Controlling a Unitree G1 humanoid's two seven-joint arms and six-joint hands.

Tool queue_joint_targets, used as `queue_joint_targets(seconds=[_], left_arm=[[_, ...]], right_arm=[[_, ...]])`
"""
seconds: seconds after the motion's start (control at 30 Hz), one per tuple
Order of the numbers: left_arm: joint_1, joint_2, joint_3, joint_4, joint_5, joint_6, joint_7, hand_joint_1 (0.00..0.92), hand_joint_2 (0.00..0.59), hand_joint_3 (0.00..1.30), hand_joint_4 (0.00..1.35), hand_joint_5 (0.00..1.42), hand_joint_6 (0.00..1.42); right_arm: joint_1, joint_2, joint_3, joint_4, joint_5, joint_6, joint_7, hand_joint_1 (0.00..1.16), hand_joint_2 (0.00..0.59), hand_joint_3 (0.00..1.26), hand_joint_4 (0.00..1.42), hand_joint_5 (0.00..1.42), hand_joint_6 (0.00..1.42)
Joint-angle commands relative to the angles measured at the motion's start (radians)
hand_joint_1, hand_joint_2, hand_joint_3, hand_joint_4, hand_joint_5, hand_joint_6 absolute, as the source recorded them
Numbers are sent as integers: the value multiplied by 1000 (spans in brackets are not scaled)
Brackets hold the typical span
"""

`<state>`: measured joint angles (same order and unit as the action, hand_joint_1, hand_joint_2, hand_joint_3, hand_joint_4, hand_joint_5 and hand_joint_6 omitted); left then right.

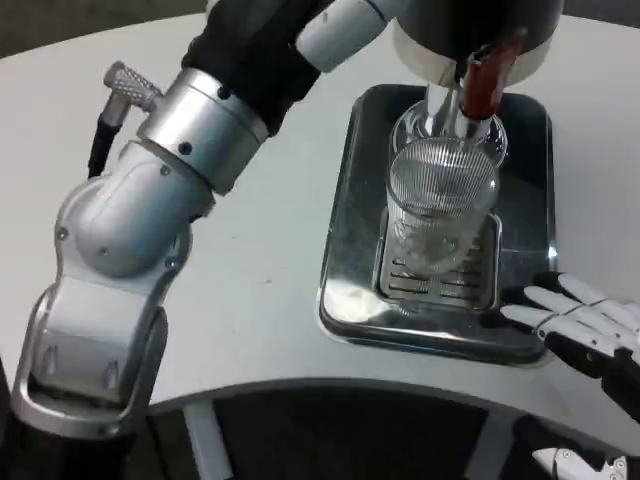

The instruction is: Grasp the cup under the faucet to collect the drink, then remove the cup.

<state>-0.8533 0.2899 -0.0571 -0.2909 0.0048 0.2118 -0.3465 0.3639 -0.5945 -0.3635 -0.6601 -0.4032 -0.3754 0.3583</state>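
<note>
A: Hands first, quick. Right hand (585, 330) sits at the lower right, white-and-black fingers (545, 297) spread, tips at the near right corner of the shiny rectangular metal drip tray (345, 250). Released, holding nothing.

B: And the left?

A: Only the silver left forearm (130, 280) shows, running up from the lower left and then across the top toward the dispenser. The hand itself is hidden, so I cannot tell whether it is clenched or loose.

B: Where's the cup?

A: Clear ribbed glass cup (440, 205), upright on the slotted grate (440, 280) in the middle of the tray, right under the red-handled faucet (482, 85) of the white dispenser (470, 35). Long axis vertical, mouth up.

B: Which way from the right hand?

A: Up and to the left, away from the robot. Near, not touching. The right hand is clearly the nearer one that shows.

B: Anything in the cup?

A: Looks empty or nearly so; the glass is too see-through to be sure. No stream visible from the faucet.

B: Tray contents?

A: Cup on the grate, some glare or wet sheen on the metal, can't say which. Tray rests on the white round-edged worktop (270, 330).

B: Stage?

A: My guess: cup in place, collecting not done.
</note>
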Motion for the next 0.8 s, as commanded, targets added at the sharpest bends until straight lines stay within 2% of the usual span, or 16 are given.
queue_joint_targets(seconds=[0.03, 0.37, 0.8], left_arm=[[-29, 27, -4, 19, -19, 41, -47, 0, 101, 229, 172, 278, 354], [-59, 59, -15, 85, -52, 99, -132, 0, 104, 203, 134, 249, 314], [-54, 64, -57, 133, -44, 105, -200, 0, 96, 186, 122, 220, 281]], right_arm=[[21, 6, -15, -14, 7, -9, 3, 407, 446, 196, 96, 37, 129], [32, 6, -29, -19, 14, -16, 2, 407, 446, 196, 96, 37, 129], [35, 7, -31, -22, 17, -16, 3, 407, 446, 197, 105, 37, 129]])
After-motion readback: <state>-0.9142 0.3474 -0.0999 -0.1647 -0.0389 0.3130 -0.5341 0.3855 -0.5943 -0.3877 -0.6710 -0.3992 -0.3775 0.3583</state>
